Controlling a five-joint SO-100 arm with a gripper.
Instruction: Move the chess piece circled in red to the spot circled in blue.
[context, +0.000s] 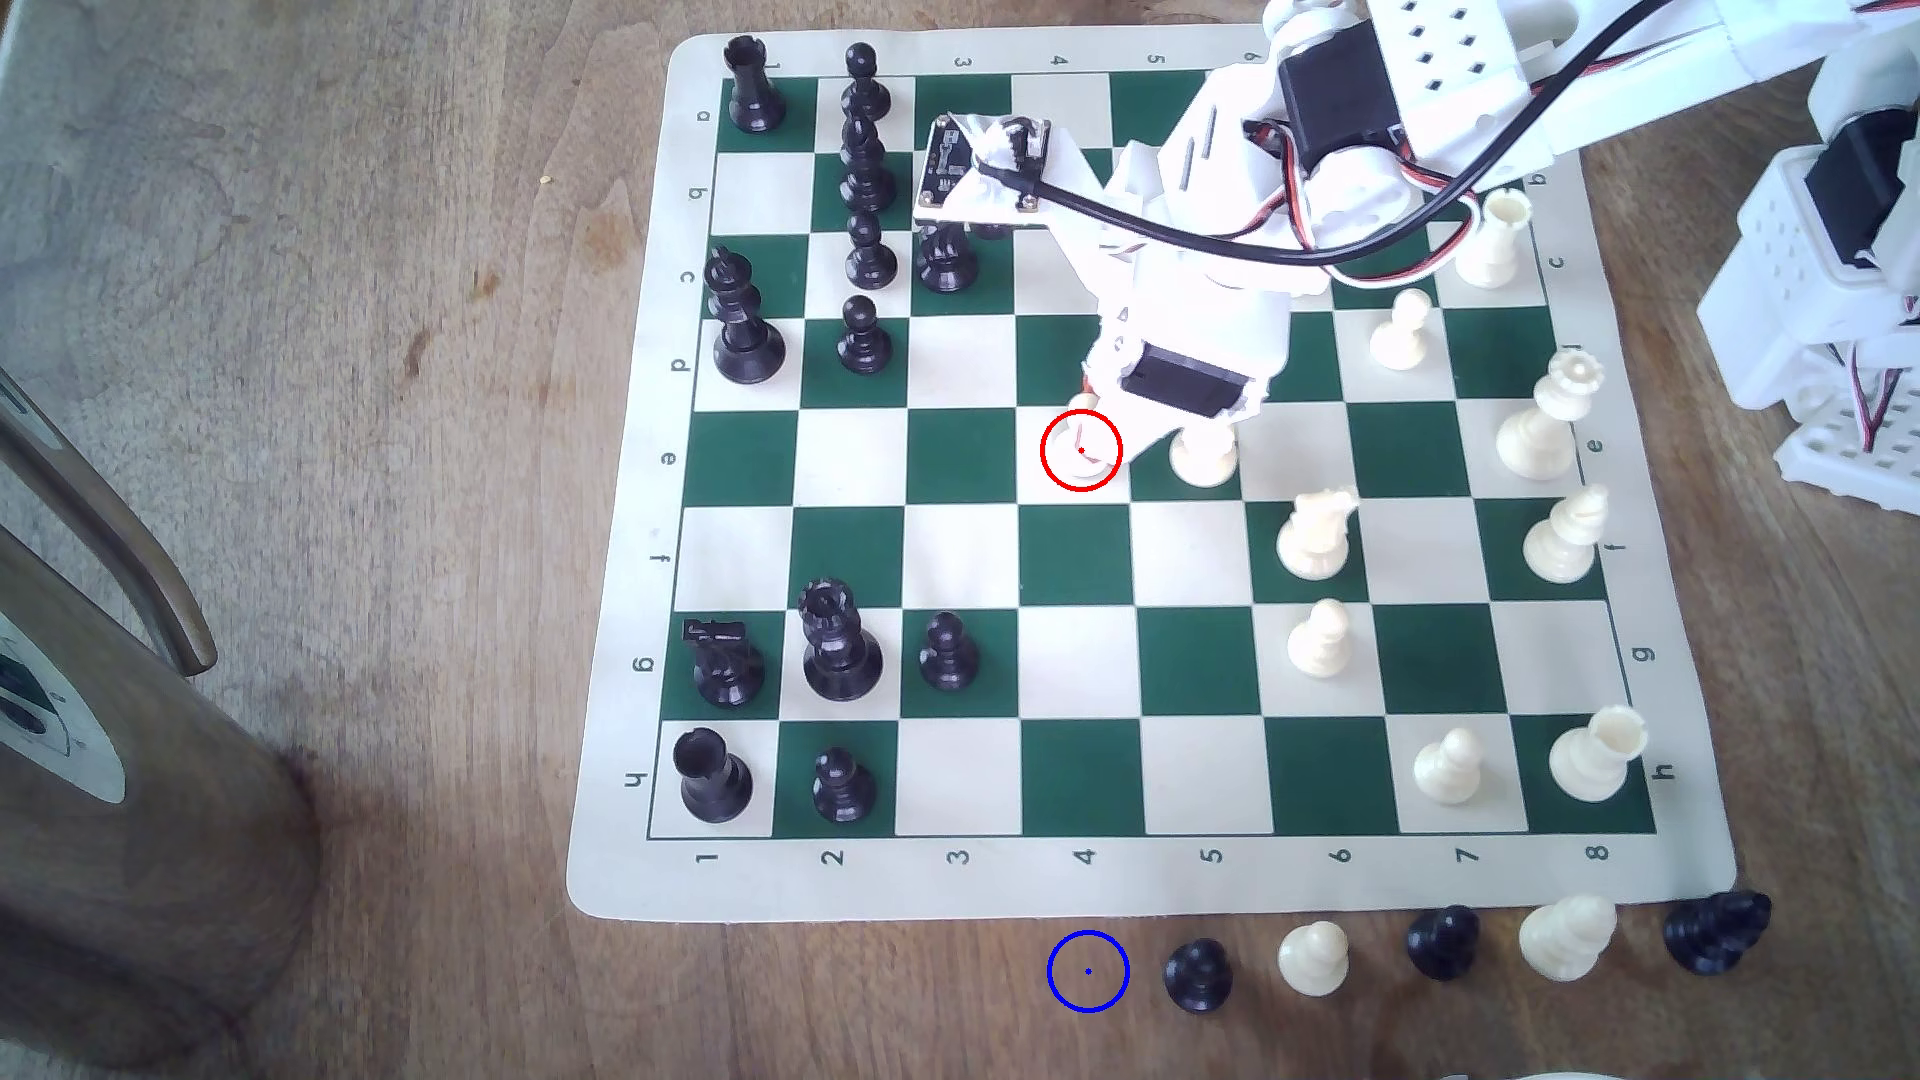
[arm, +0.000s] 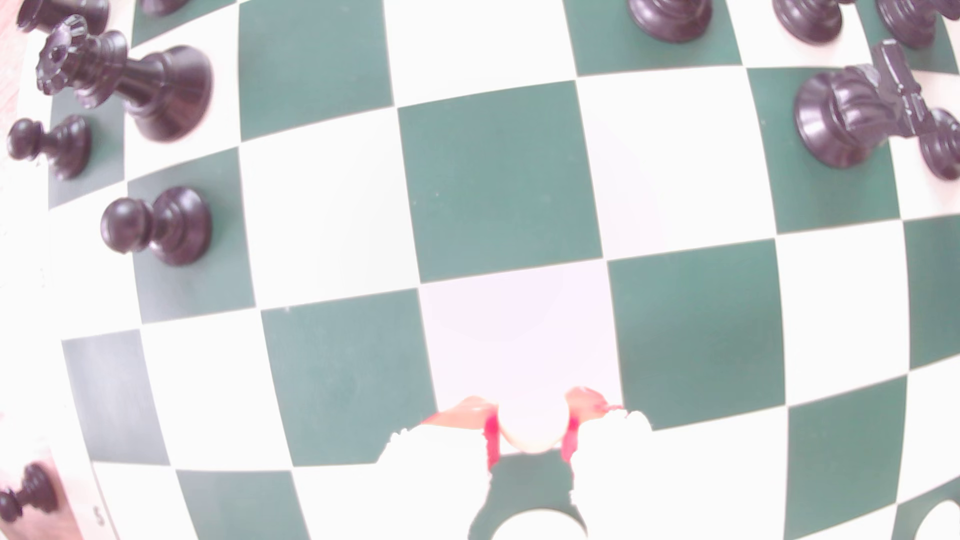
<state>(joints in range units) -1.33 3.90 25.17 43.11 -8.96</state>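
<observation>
— Cream-white plastic, that's the chess piece (context: 1081, 462): a small pawn on a light square near the middle of the chessboard (context: 1143, 893), inside a drawn red ring, in the row lettered e.

— And the claw (context: 1083, 421)?

— Down over it. In the wrist view the two red-tipped fingers (arm: 491, 441) sit on either side of the pawn's round head (arm: 531, 433), pressed right up against it. So the claw is narrowed to the width of that head and has hold of the pawn. Its base looks to be on the board, though the glare makes that hard to be sure of.

— Where is the spot?

— The spot (context: 1088, 971) is a thin blue ring with a centre dot on bare brown tabletop (context: 364, 415), just off the board's near edge, below column 4. It is well apart from the pawn.

— Anything beside it?

— To the exterior view's right of the ring runs a row of set-aside pieces, starting with a black pawn (context: 1198, 974), then a white pawn (context: 1314, 957). On the board, another white pawn (context: 1205, 462) stands just beside the held one, to the exterior view's right, partly under the arm.
</observation>
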